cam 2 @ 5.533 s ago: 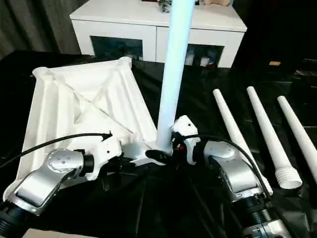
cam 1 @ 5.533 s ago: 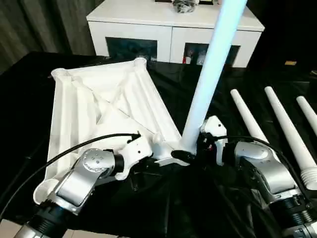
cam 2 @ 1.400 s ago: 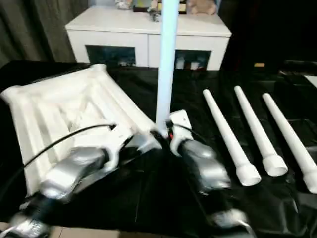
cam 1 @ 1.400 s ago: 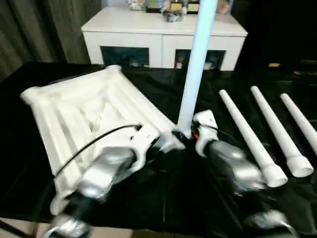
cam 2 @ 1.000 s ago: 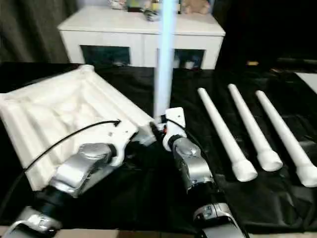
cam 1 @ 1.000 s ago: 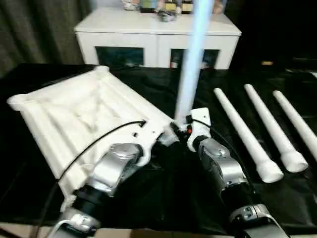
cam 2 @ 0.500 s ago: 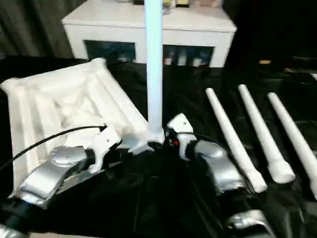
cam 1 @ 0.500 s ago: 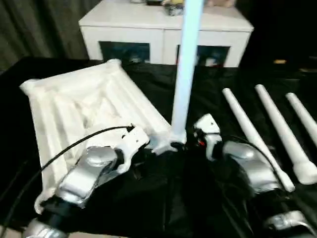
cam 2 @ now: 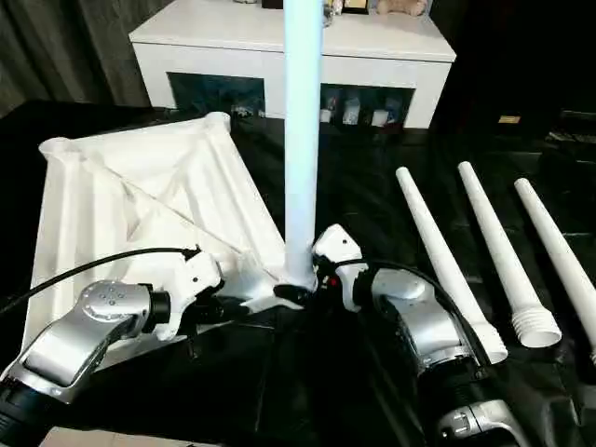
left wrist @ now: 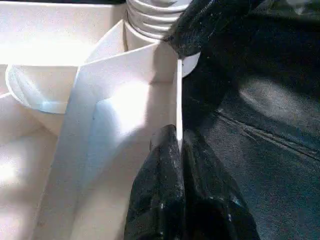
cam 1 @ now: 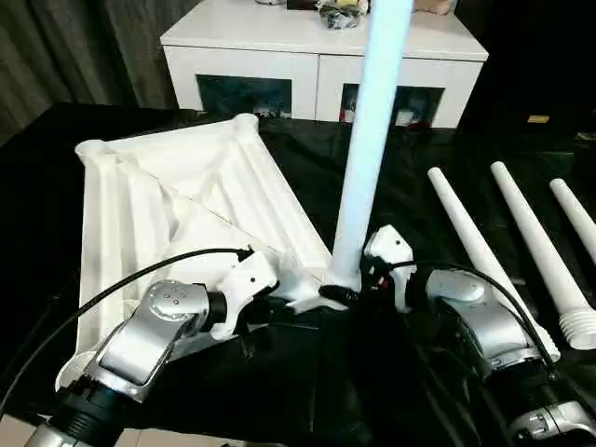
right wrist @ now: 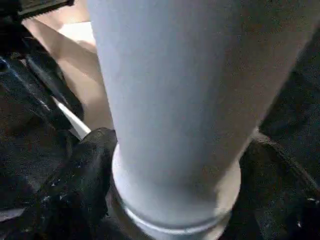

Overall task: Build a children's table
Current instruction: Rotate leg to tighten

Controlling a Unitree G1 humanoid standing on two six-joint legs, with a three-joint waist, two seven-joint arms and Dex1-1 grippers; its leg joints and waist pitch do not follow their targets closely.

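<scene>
Ribbed white top [cam 1: 177, 205], smooth tapered leg [cam 1: 368, 158] — apparently socketed

The table top [cam 1: 177, 200] is white with a ribbed pattern; the upright leg [cam 1: 368, 140] beside it looks pale blue-white; the three loose legs [cam 1: 521, 242] are white, on a glossy black cover [cam 1: 307, 391]

- We see bright, even light from above in the head views, and both are sharp.
- The upright leg [cam 1: 371, 140] glows pale blue, nearly blown out.
- The table top [cam 1: 177, 205] shows soft shadows between its ribs.
- The black cover [cam 1: 391, 186] carries faint sheen on its wrinkles.
- The wrist views look dim, with a glare patch on white plastic and softness up close.
</scene>
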